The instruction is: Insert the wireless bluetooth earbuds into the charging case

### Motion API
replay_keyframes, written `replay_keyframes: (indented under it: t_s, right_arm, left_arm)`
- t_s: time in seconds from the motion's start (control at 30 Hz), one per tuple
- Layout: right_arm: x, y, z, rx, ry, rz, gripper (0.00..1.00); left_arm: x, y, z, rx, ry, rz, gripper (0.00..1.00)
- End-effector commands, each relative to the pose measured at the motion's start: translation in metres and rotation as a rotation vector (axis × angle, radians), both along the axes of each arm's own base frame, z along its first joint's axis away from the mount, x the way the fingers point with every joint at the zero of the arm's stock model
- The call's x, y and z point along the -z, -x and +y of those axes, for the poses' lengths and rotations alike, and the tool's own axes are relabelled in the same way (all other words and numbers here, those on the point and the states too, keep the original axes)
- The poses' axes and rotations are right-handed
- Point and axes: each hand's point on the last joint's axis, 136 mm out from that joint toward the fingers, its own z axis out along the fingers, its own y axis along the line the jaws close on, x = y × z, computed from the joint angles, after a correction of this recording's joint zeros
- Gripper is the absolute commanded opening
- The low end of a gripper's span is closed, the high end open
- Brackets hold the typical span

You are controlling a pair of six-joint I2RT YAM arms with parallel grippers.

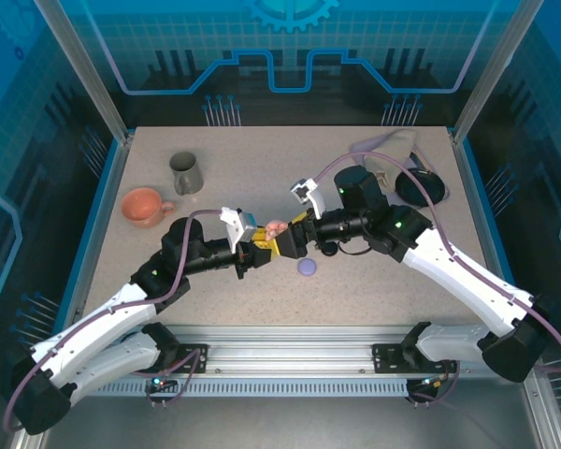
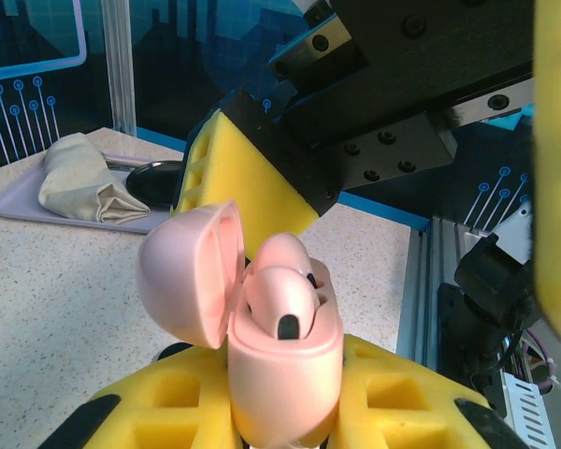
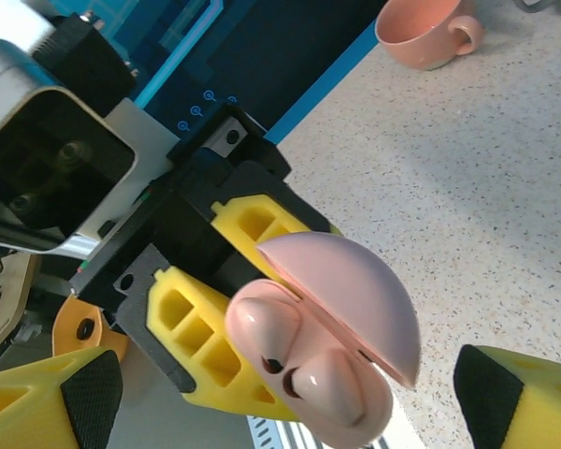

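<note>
Pink charging case [image 2: 285, 374] sits closest to the left wrist camera, clamped low on its body by the left fingers [image 2: 393, 393], yellow blocks pressed against both sides. Lid is hinged open and swung to one side. Two pinkish-beige buds [image 3: 271, 332] sit in the case side by side, rounded heads up, each with a dark spot showing; stems hidden inside. Right fingers [image 3: 542, 393] are spread wide, one on each side of the case, not touching it, black pads facing inward. From the left wrist view one right finger is just behind the open lid and the other is at the frame's right edge. From the top view the case [image 1: 277, 227] is held off the surface [image 1: 262, 150] near the middle of it, where the two arms meet tip to tip, left arm coming from lower left, right arm from lower right. Small lavender round thing [image 1: 307, 267] lies on the surface just beside the meeting point, on the near side; cannot tell if it is open or closed. Grey mug [image 1: 185, 173] and pink cup [image 1: 145, 206] stand near each other at far left, well apart from the case. Lilac tray [image 1: 369, 148] at far right carries a folded cloth [image 2: 75, 178], with a black rounded object [image 1: 421, 187] next to it.
</note>
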Motion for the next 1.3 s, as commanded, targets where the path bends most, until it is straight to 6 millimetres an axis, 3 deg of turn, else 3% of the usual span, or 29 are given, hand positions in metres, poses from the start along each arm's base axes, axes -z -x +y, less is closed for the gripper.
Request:
replay_keyframes:
  t_s: [0.0,0.27,0.57,0.83,1.03,1.27]
  right_arm:
    - [-0.027,0.007,0.008,-0.055,-0.07,-0.038,0.93]
    - [-0.041,0.009,0.008,-0.067,-0.096,-0.08,0.84]
    - [-0.043,0.011,0.0,-0.051,-0.084,-0.096,0.74]
    - [-0.043,0.009,-0.011,-0.008,-0.072,-0.12,0.72]
    - [-0.035,-0.004,-0.028,0.086,0.026,-0.174,0.75]
    - [-0.044,-0.02,-0.068,0.266,0.122,-0.317,0.77]
  left_arm:
    - [-0.028,0.006,-0.002,0.031,0.043,-0.085,0.0]
    - [-0.026,0.005,-0.002,0.028,0.037,-0.076,0.0]
    - [-0.025,0.003,-0.002,0.022,0.034,-0.068,0.0]
    - [-0.023,0.003,-0.003,0.022,0.033,-0.061,0.0]
    - [-0.022,0.003,-0.003,0.024,0.032,-0.051,0.0]
    - [-0.017,0.005,-0.001,0.018,0.016,-0.021,0.0]
